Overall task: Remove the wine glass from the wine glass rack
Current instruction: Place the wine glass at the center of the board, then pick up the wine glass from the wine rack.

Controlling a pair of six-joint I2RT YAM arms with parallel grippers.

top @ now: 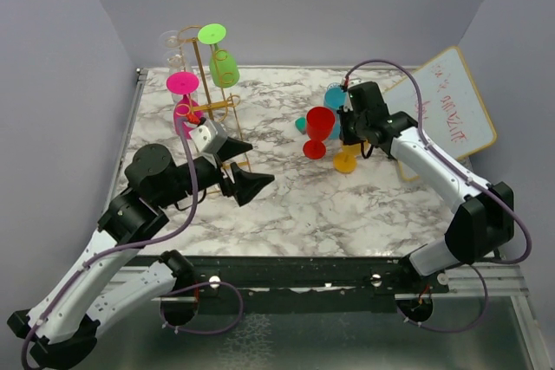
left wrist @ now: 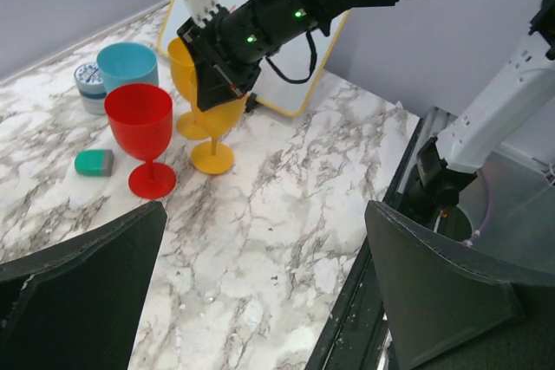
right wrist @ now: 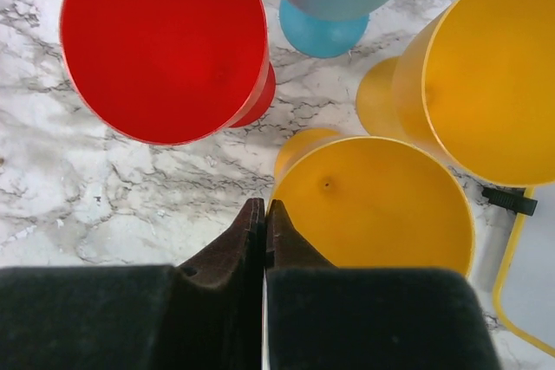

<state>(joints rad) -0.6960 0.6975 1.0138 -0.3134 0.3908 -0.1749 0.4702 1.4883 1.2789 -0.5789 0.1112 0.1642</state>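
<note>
On a marble table [top: 347, 205] between pale grey walls, the left gripper [top: 256, 164] gapes wide beside the gold wine glass rack [top: 211, 101] at far left, where a green wine glass [top: 223, 67] hangs inverted, while the right gripper [right wrist: 264, 214], pinched shut, sits at a yellow goblet [right wrist: 373, 205].

Robot lab: walled marble bench [top: 364, 205]
</note>
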